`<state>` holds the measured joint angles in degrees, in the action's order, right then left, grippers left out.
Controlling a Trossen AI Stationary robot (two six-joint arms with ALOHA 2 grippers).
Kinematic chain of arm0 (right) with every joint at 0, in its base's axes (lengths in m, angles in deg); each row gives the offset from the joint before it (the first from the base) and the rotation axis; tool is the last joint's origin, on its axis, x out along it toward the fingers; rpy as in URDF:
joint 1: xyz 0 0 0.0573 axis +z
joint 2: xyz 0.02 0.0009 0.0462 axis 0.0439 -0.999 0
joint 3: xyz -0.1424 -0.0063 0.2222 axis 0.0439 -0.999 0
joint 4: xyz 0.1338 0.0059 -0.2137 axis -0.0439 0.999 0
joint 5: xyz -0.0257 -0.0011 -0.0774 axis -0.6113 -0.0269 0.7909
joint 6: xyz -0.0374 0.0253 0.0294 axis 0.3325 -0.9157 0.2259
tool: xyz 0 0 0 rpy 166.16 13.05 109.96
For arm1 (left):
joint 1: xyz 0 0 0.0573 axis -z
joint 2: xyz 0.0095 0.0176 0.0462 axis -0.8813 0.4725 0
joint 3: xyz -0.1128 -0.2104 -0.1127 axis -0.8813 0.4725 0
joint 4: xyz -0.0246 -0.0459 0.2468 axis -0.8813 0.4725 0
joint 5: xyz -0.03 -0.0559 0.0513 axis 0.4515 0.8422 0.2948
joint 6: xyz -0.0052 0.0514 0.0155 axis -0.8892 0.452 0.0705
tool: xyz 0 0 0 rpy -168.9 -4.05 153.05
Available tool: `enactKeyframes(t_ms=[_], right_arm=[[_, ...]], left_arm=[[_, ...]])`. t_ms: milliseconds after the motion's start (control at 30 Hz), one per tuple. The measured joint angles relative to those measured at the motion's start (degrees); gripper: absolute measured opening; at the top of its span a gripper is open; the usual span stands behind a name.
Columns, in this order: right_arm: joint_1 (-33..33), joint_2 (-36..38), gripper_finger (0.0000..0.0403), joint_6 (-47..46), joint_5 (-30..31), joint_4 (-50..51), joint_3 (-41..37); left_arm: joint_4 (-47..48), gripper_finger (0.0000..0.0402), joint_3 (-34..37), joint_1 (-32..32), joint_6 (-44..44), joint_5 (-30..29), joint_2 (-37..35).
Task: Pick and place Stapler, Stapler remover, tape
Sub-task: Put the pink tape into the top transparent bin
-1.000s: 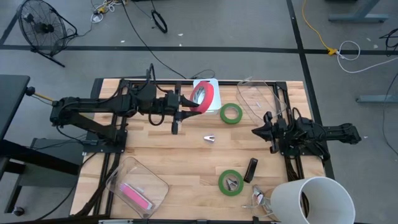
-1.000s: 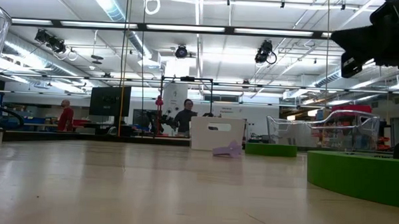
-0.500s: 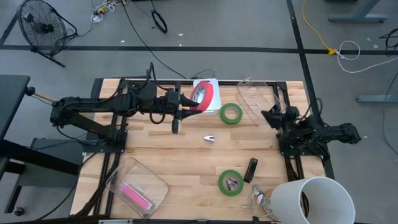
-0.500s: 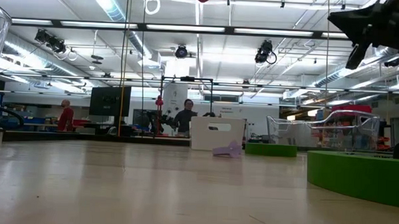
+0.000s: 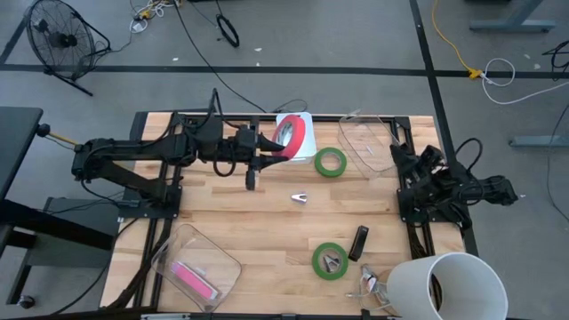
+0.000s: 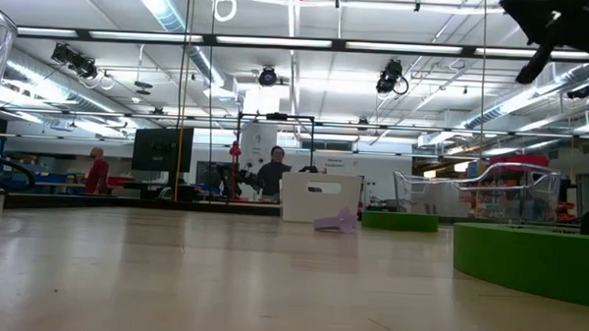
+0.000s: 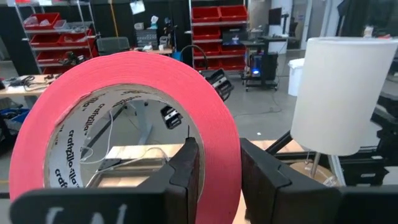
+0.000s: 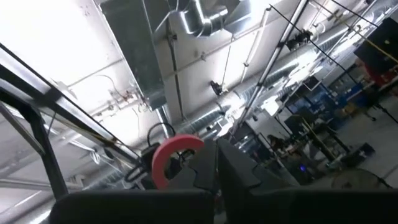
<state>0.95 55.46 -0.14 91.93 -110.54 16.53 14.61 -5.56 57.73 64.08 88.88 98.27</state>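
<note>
High view: the red tape roll [image 5: 292, 138] is pinched by its rim in the left end effector [image 5: 269, 146] and held above the white box [image 5: 303, 121], apparently for placing, while the right end effector [image 5: 397, 157], closed and empty, is raised near the clear plastic bin at the right.

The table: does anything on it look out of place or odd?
One green tape near the front has a small metal item lying inside its ring. The left hand holds the red tape upright above the white box.
</note>
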Motion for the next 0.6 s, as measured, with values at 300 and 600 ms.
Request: enactKeyframes(t_ms=[300,600], right_arm=[[-0.01,-9.63,0.0020,6.41,-0.44,2.80,11.15],[0.00,-24.82,0.0022,11.56,0.88,6.75,23.81]], left_arm=[[-1.94,0.0092,0.00,0.00,0.01,1.32,0.00],[-3.35,0.0093,0.00,0.00,-0.30,3.65,0.00]])
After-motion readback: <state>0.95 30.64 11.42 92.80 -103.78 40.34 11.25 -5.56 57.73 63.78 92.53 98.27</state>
